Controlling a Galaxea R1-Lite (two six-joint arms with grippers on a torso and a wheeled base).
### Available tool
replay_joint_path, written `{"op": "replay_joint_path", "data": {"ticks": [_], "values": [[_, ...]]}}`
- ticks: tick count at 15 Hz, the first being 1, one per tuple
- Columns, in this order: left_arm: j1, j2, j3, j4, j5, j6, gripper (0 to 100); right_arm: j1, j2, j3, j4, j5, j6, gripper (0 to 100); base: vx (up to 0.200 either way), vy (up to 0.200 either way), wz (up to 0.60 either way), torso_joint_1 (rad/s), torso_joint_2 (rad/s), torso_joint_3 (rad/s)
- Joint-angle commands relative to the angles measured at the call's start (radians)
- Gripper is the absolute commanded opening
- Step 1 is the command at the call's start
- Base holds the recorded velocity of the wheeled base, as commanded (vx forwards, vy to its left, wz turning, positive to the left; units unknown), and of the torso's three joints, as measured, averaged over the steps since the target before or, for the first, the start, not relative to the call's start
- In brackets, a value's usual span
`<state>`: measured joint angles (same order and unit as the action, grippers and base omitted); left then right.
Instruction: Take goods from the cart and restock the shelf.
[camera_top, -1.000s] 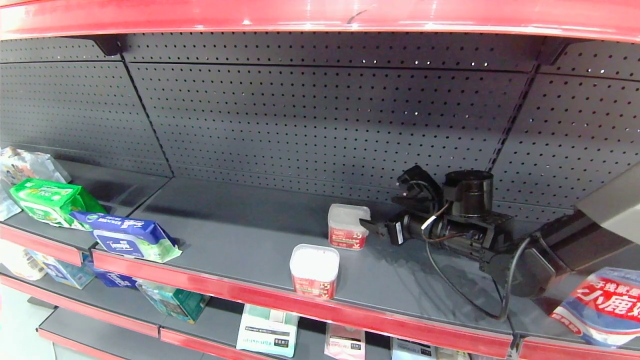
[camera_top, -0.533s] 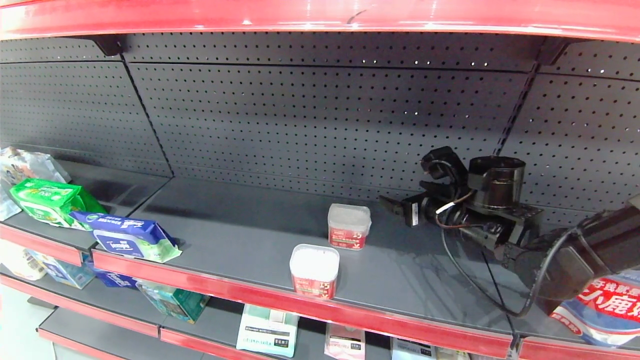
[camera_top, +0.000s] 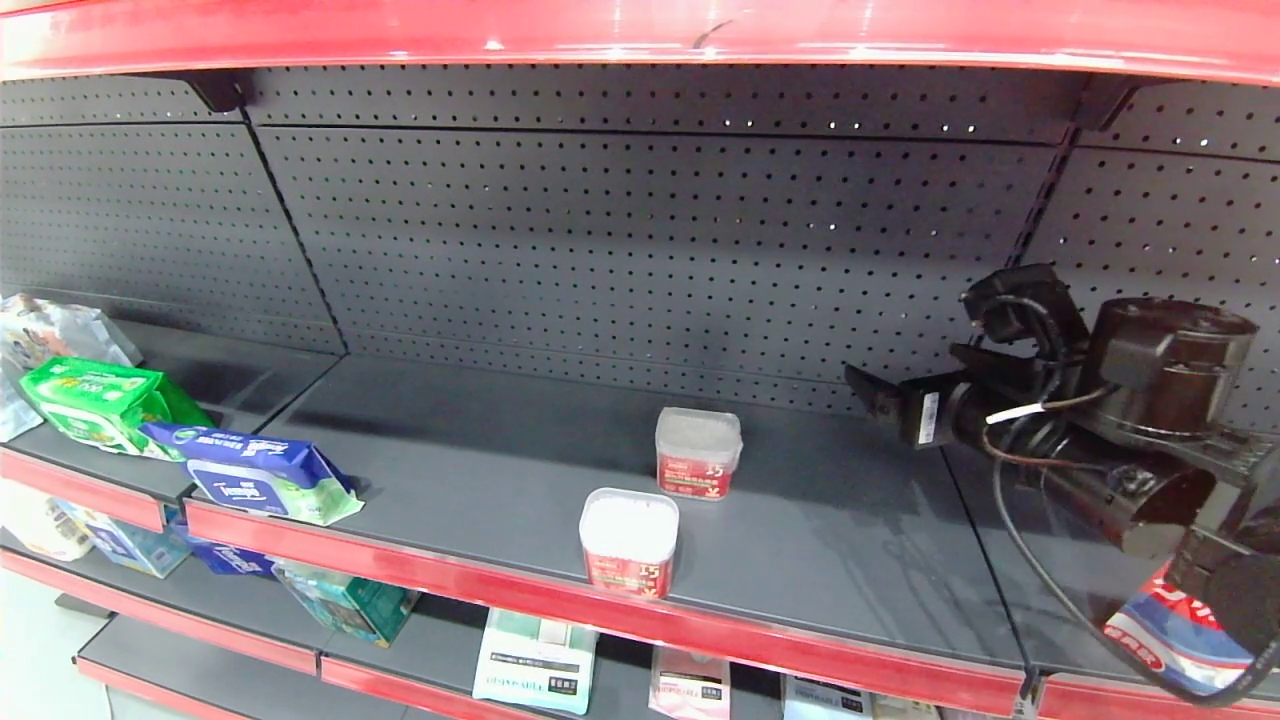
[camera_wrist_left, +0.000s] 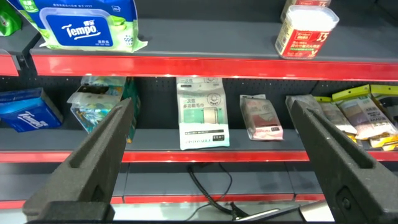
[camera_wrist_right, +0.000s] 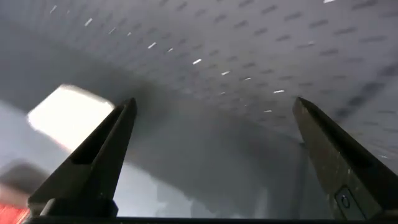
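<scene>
Two red-and-white tubs stand on the grey shelf (camera_top: 480, 470): one further back (camera_top: 698, 452), one at the front edge (camera_top: 628, 540). My right gripper (camera_top: 872, 395) hangs above the shelf to the right of the rear tub, well apart from it. In the right wrist view it (camera_wrist_right: 211, 162) is open and empty, facing the pegboard, with a blurred white tub (camera_wrist_right: 65, 118) off to one side. My left gripper (camera_wrist_left: 211, 155) is open and empty, lower down in front of the shelves below. The front tub (camera_wrist_left: 306, 32) stands above it.
A blue-and-white wipes pack (camera_top: 255, 472) and a green pack (camera_top: 105, 400) lie at the shelf's left end, and a blue-and-red bag (camera_top: 1170, 625) at the right end. The red upper shelf (camera_top: 640, 30) hangs overhead. Lower shelves hold packets (camera_wrist_left: 203, 112).
My right gripper has drawn back from the rear tub, moving right and upward. The tub stays standing where it was. Nothing else has shifted.
</scene>
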<state>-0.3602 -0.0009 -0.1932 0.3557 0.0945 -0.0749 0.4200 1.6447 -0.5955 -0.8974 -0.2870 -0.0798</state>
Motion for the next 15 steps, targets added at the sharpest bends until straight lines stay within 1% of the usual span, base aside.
{"op": "replay_joint_path", "data": {"ticks": [1,3,4,7,8,9,12,15], "values": [[0.0,0.001,0.0,0.0,0.001,0.0,100,-0.001,-0.1,0.048,0.0,-0.034,-0.003,100,0.0,0.0,0.0,0.0,0.0,0.0],[0.0,0.001,0.0,0.0,0.001,0.0,100,-0.013,-0.155,0.068,0.0,-0.047,-0.003,100,0.0,0.0,0.0,0.0,0.0,0.0],[0.0,0.001,0.0,0.0,-0.001,0.0,100,-0.046,-0.178,0.074,0.002,-0.06,-0.009,100,0.0,0.0,0.0,0.0,0.0,0.0],[-0.003,0.001,0.0,0.0,-0.001,0.0,100,-0.079,-0.284,0.135,0.009,-0.069,-0.035,100,0.0,0.0,0.0,0.0,0.0,0.0],[-0.003,0.001,0.0,0.0,-0.001,0.0,100,-0.104,-0.341,0.166,0.009,-0.069,-0.06,100,0.0,0.0,0.0,0.0,0.0,0.0],[-0.003,0.001,0.0,0.0,-0.001,0.0,100,-0.116,-0.358,0.168,0.009,-0.069,-0.064,100,0.0,0.0,0.0,0.0,0.0,0.0],[-0.011,0.009,-0.002,0.0,-0.001,0.001,100,-0.236,-0.47,0.16,0.011,-0.067,-0.147,100,0.0,0.0,0.0,0.0,0.0,0.0],[-0.013,0.019,0.0,0.0,-0.001,0.001,100,-0.356,-0.563,0.187,0.031,-0.063,-0.186,100,0.0,0.0,0.0,0.0,0.0,0.0]]}}
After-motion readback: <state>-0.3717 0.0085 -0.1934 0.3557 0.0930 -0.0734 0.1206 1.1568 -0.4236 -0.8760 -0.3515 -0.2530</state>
